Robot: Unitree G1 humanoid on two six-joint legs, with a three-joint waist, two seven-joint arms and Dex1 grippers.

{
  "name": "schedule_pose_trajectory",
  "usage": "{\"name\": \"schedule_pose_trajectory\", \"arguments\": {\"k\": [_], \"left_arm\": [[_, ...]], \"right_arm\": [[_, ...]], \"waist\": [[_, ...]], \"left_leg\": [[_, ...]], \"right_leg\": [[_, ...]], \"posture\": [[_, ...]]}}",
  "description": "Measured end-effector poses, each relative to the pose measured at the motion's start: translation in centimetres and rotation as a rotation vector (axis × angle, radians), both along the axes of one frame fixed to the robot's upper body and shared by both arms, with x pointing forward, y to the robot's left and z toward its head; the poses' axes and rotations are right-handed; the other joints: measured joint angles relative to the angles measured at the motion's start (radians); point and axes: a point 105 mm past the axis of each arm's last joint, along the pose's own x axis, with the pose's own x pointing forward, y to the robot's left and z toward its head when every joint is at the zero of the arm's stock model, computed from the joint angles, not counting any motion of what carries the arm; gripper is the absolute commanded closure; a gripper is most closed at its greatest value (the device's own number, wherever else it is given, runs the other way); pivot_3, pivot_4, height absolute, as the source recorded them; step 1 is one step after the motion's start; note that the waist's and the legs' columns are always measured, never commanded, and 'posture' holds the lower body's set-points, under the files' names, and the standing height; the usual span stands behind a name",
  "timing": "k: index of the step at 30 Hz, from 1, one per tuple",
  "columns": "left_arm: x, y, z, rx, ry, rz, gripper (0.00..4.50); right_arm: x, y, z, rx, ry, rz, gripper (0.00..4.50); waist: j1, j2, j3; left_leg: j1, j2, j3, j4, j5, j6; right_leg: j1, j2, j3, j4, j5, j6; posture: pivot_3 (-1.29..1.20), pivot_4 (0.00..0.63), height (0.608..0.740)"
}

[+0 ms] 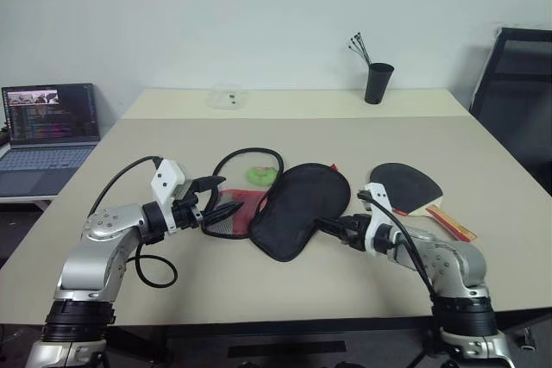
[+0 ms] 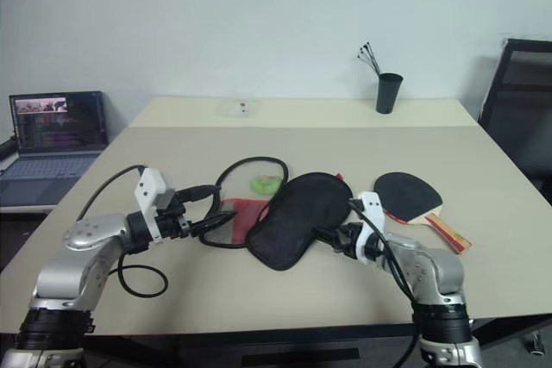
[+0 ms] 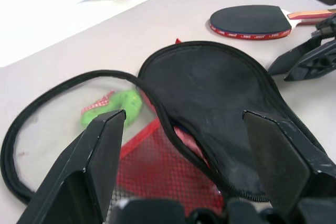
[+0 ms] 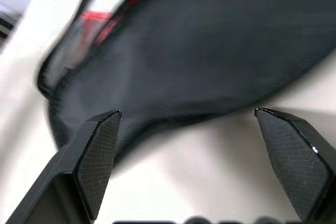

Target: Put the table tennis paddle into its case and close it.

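The left gripper (image 1: 226,197) hangs with its fingers partly open and nothing between them, its tips just over the case's (image 1: 297,208) unzipped left half. The right gripper (image 1: 326,227) is wide open and empty, pointing at the case's near right edge from just beside it.

The case lies open in the middle of the table (image 1: 285,131). Its black flap is folded over to the right, while the left half lies flat with a red mesh panel and a loop of zip edge curving round it. A small green object (image 1: 260,175) sits inside that loop, near the far edge. The case holds no paddle.

The paddle (image 1: 407,187) rests flat on the table to the right of the case, apart from it, black face up, handle pointing toward the right edge and close behind the right arm.

Farther back, a black cup (image 1: 378,83) holding thin sticks stands near the far edge, and a clear box (image 1: 228,96) lies left of it. Bare tabletop stretches between these and the case. A laptop (image 1: 47,131) sits open on a lower surface at far left, and a dark chair (image 1: 517,92) stands at the right.
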Motion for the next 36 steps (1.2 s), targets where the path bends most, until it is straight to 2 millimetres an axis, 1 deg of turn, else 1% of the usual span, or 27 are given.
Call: {"name": "schedule_pose_trajectory", "arguments": {"k": [4, 5, 7, 11, 13, 17, 20, 23, 24, 25, 26, 29, 31, 34, 36], "left_arm": [[0.1, 0.1, -0.1, 0.007, 0.004, -0.001, 0.6], [0.1, 0.1, -0.1, 0.009, 0.003, -0.003, 0.6], [0.1, 0.1, -0.1, 0.014, 0.001, -0.002, 0.6], [0.2, 0.1, -0.1, 0.018, 0.0, 0.001, 0.6], [0.1, 0.1, -0.1, 0.019, 0.0, 0.003, 0.6], [0.1, 0.3, -0.4, 0.018, 0.005, 0.012, 0.6], [0.2, 0.3, -0.3, 0.018, -0.003, 0.017, 0.6], [0.3, 0.3, -0.3, 0.02, -0.013, 0.02, 0.6], [0.3, 0.3, -0.3, 0.021, -0.013, 0.021, 0.6], [0.3, 0.3, -0.4, 0.022, -0.012, 0.022, 0.6], [0.4, 0.3, -0.4, 0.021, -0.012, 0.021, 0.6], [0.5, -0.1, -0.5, 0.022, -0.014, 0.01, 0.6], [0.5, -0.3, -0.5, 0.019, -0.017, 0.006, 0.6], [0.5, -0.3, -0.5, 0.019, -0.02, 0.005, 0.6], [0.5, -0.3, -0.5, 0.019, -0.019, 0.006, 0.6]], "right_arm": [[0.5, 2.1, 0.5, 0.042, 0.008, 0.03, 0.01], [0.5, 2.4, 0.6, 0.044, 0.009, 0.036, 0.01], [0.4, 2.8, 0.3, 0.032, 0.012, 0.048, 0.01], [-0.3, 4.4, -0.1, 0.0, 0.014, 0.1, 0.01], [-0.6, 4.5, -0.6, -0.033, 0.013, 0.112, 0.01], [-0.8, 4.0, -0.6, -0.043, 0.009, 0.1, 0.01], [-0.8, 4.3, -0.5, -0.003, 0.022, 0.077, 0.01], [-0.8, 5.1, -0.5, 0.02, 0.03, 0.073, 0.01], [-0.8, 5.4, -0.4, 0.029, 0.031, 0.074, 0.4], [-0.6, 5.7, -0.3, 0.036, 0.03, 0.072, 0.59], [-0.5, 6.2, -0.1, 0.042, 0.031, 0.074, 0.91], [-0.1, 7.6, 0.5, 0.057, 0.013, 0.091, 2.02], [0.0, 8.2, 0.5, 0.037, -0.004, 0.101, 2.76], [0.1, 8.2, 0.0, 0.021, 0.005, 0.098, 3.76], [0.3, 7.6, -0.2, 0.006, 0.005, 0.093, 4.47]], "waist": [[-0.001, 0.0, 0.0], [-0.001, 0.0, 0.0], [-0.001, 0.0, 0.0], [-0.001, 0.0, 0.0], [-0.001, 0.0, 0.0], [0.0, 0.0, 0.0], [0.0, 0.0, 0.0], [-0.001, 0.0, 0.0], [-0.001, 0.0, 0.0], [-0.001, 0.0, 0.0], [-0.001, 0.0, 0.0], [-0.001, 0.0, 0.0], [-0.001, 0.0, 0.0], [-0.001, 0.0, 0.0], [-0.001, 0.0, 0.0]], "left_leg": [[0.0, 0.0, 0.0, 0.0, 0.0, 0.0], [0.0, 0.0, 0.0, 0.0, 0.0, 0.0], [0.0, 0.0, 0.001, 0.0, 0.0, 0.0], [0.0, 0.0, 0.001, 0.001, 0.0, 0.0], [0.0, 0.0, 0.001, 0.001, 0.0, 0.0], [0.0, 0.0, 0.001, 0.001, 0.0, 0.0], [0.0, 0.0, 0.001, 0.001, 0.0, 0.0], [0.0, 0.0, 0.001, 0.001, 0.0, 0.0], [0.0, 0.0, 0.001, 0.001, 0.0, 0.0], [0.0, 0.0, 0.001, 0.001, 0.0, 0.0], [0.0, 0.0, 0.001, 0.001, 0.0, 0.0], [0.0, 0.0, 0.001, 0.001, 0.0, 0.0], [0.0, 0.0, 0.001, 0.001, 0.0, 0.0], [0.0, 0.0, 0.002, 0.001, 0.0, 0.0], [0.0, 0.0, 0.002, 0.001, 0.0, 0.0]], "right_leg": [[-0.001, 0.0, 0.001, 0.002, 0.0, 0.0], [-0.001, 0.0, 0.001, 0.002, 0.0, 0.0], [-0.001, 0.0, 0.001, 0.003, 0.0, 0.0], [-0.003, 0.0, 0.002, 0.005, 0.0, 0.0], [-0.003, 0.0, 0.002, 0.005, 0.0, -0.001], [-0.003, 0.0, 0.002, 0.006, -0.001, -0.001], [-0.003, 0.0, 0.002, 0.006, -0.001, -0.001], [-0.004, 0.0, 0.002, 0.007, -0.001, -0.001], [-0.004, 0.0, 0.002, 0.007, -0.001, -0.001], [-0.004, 0.0, 0.002, 0.007, -0.001, -0.001], [-0.004, 0.0, 0.002, 0.007, -0.001, -0.001], [-0.004, 0.0, 0.002, 0.007, -0.001, -0.001], [-0.004, 0.0, 0.002, 0.007, -0.001, -0.001], [-0.004, 0.0, 0.002, 0.006, -0.001, -0.001], [-0.004, 0.0, 0.002, 0.006, -0.001, -0.001]], "posture": [[0.0, 0.15, 0.74], [0.0, 0.15, 0.74], [0.0, 0.15, 0.74], [0.0, 0.15, 0.74], [0.0, 0.15, 0.74], [0.0, 0.15, 0.74], [0.0, 0.15, 0.74], [0.0, 0.15, 0.74], [0.0, 0.15, 0.74], [0.0, 0.15, 0.74], [0.0, 0.15, 0.74], [0.0, 0.15, 0.74], [0.0, 0.15, 0.74], [0.0, 0.15, 0.74], [0.0, 0.15, 0.74]]}}
